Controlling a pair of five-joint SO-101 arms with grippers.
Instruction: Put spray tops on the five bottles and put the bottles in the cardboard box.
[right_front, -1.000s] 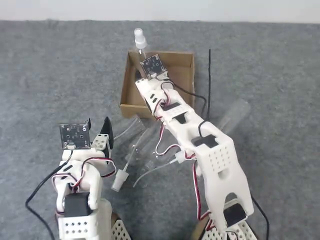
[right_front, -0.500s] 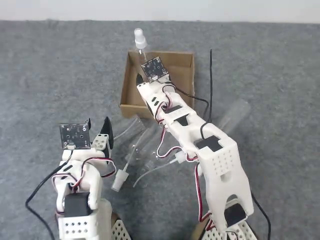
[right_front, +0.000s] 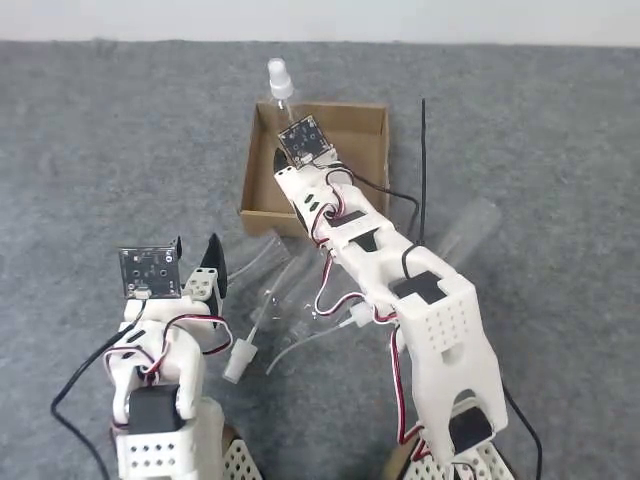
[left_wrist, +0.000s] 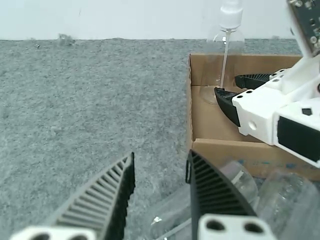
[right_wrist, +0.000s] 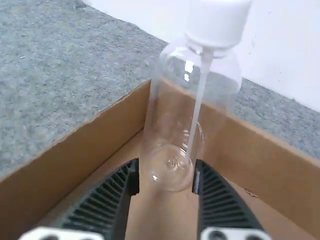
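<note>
The grey desk carries the cardboard box, open at the top, its front wall facing the arms. Uncapped bottles lie on their sides in front of it, between the arms. The left gripper hangs to the left of them, fingers apart. In the box's far left corner, close to both walls, a capped bottle stands upright, spray top up, bare cardboard beside it. The right gripper is partly closed, its tips on either side of the bottle's foot; contact cannot be told.
</note>
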